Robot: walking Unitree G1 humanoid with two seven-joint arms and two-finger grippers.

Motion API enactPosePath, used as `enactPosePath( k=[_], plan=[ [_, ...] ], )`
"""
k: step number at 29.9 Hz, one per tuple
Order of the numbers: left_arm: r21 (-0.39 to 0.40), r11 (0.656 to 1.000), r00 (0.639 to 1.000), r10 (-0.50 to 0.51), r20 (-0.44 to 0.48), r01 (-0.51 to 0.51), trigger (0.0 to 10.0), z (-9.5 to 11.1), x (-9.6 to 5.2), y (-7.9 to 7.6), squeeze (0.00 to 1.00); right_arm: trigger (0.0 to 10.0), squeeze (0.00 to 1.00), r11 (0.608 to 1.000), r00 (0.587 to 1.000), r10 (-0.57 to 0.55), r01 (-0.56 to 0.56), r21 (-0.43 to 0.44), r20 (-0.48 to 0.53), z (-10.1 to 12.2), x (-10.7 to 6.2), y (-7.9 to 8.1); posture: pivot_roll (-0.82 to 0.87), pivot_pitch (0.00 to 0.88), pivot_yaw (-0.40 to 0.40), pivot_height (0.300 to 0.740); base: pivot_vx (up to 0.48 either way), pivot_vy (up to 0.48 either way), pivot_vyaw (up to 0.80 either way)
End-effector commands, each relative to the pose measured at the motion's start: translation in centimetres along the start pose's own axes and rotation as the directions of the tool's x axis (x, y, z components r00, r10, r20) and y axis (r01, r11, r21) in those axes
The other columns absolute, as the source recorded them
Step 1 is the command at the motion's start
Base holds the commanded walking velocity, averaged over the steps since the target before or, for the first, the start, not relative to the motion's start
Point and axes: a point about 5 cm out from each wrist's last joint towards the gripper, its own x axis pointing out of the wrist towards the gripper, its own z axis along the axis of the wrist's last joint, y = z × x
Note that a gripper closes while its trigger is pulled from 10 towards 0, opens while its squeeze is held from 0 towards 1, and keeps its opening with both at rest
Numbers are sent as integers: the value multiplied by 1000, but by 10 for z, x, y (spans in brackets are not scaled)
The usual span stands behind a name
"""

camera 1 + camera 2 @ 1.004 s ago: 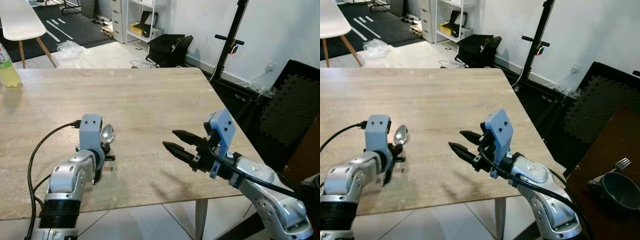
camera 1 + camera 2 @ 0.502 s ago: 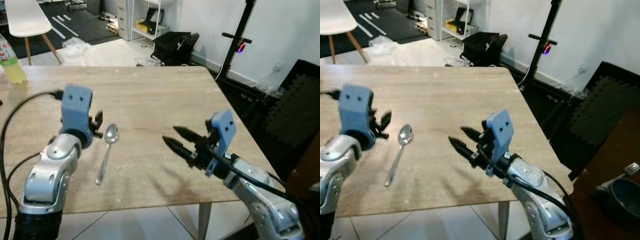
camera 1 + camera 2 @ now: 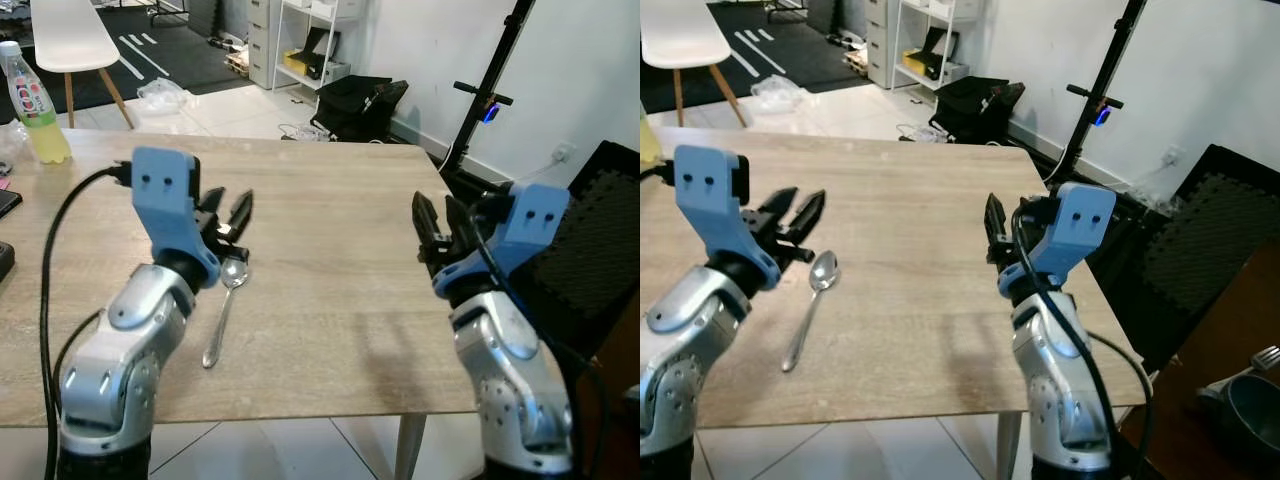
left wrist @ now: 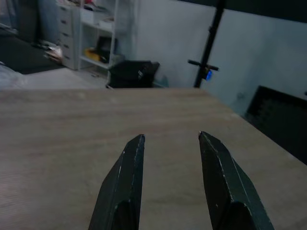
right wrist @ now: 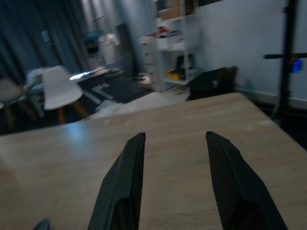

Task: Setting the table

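- Left gripper [image 3: 228,212]: raised off the spoon [image 3: 224,305] it covered a second ago, fingers parted, empty; spoon lies released at its 6 o'clock, bowl away from the robot.
- Right gripper [image 3: 437,225]: lifted upright, fingers narrowly apart, empty.
- Judgement: spoon placed; other settings remain.
- Wooden table [image 3: 320,200]: bottle [image 3: 32,104] at 10 o'clock; white chair [image 3: 72,40] and shelving [image 3: 315,35] beyond.
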Motion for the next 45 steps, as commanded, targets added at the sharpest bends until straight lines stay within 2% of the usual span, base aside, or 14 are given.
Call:
enactPosePath(
  k=[1,4,7,13,16,18,23,33,45],
  plan=[
    [5,1000,1000,-7,-24,7,10000,-7,1,-1,0,10000,0,999,999,-43,43,-3,28,2,-2,-3,158,30,-20,740,0,0,0],
    [31,1000,1000,-4,-27,5,10000,-9,5,-2,0,10000,0,999,996,-46,46,6,75,10,1,-6,156,30,-16,740,0,0,0],
    [89,996,999,-4,-36,7,10000,-11,9,-3,0,10000,0,998,991,-66,67,-2,119,20,5,-10,149,33,-13,740,0,0,0],
    [77,997,999,-23,-44,26,10000,-14,10,-7,0,10000,0,997,985,-60,67,-38,160,27,5,-13,142,20,3,740,0,0,0],
    [97,995,997,-29,-69,35,10000,-19,12,-9,0,10000,0,998,978,-65,62,22,199,34,3,-15,135,17,11,740,0,0,0],
    [103,994,997,-15,-69,22,10000,-21,13,-7,0,10000,0,999,975,-52,53,0,216,37,1,-16,135,21,10,740,0,0,0],
    [125,992,998,-25,-63,33,10000,-20,15,-8,0,10000,0,997,976,-74,75,0,206,35,2,-20,137,27,0,740,0,0,0],
    [128,992,999,-4,-41,9,10000,-17,17,-5,0,10000,0,999,978,-43,46,-6,204,32,5,-16,150,12,0,740,0,0,0],
    [137,990,999,-4,-50,11,10000,-25,10,-10,0,10000,0,1000,990,-4,6,-17,144,19,3,-10,151,1,-6,740,0,0,0]
  ],
)
